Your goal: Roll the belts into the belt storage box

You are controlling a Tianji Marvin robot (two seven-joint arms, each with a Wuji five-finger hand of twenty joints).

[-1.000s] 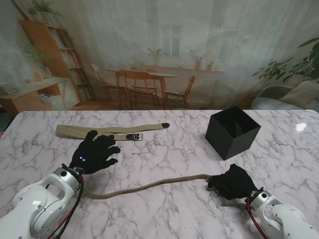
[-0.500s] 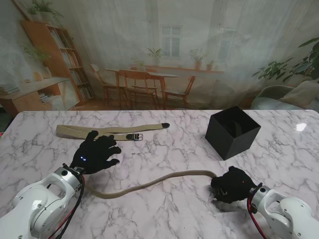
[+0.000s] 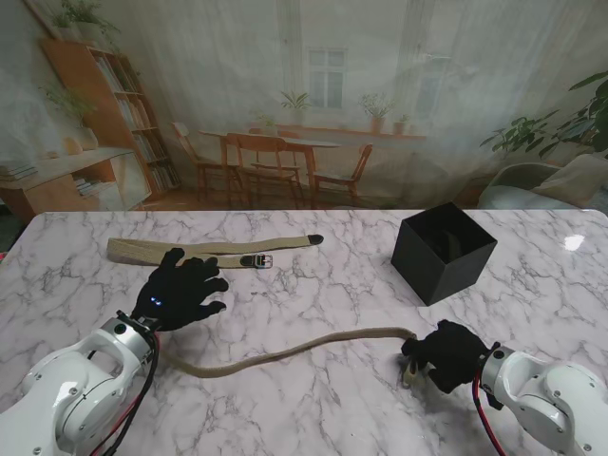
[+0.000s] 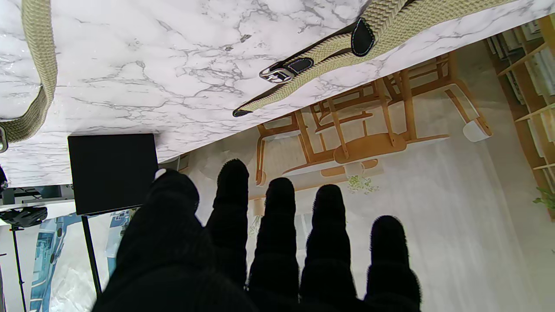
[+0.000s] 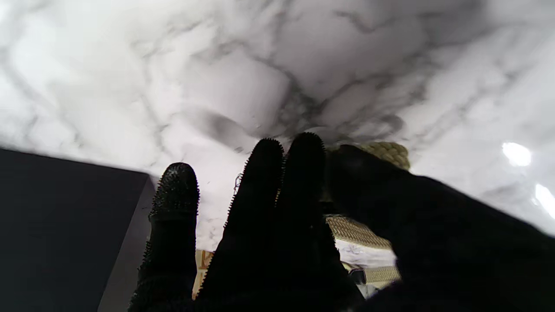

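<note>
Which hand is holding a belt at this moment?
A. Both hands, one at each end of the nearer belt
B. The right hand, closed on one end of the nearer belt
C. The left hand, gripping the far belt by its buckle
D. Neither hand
B: the right hand is closed on the end of the nearer belt, while the left hand is spread open, short of the far belt.

The right hand [image 5: 303, 225] curls its black fingers [image 5: 175, 203] around a woven tan belt [image 5: 388, 154]; the thumb presses against it. A black box [image 5: 60, 225] stands just beside the little finger; blurred marble table [image 5: 173, 73] lies beyond the fingertips.
</note>
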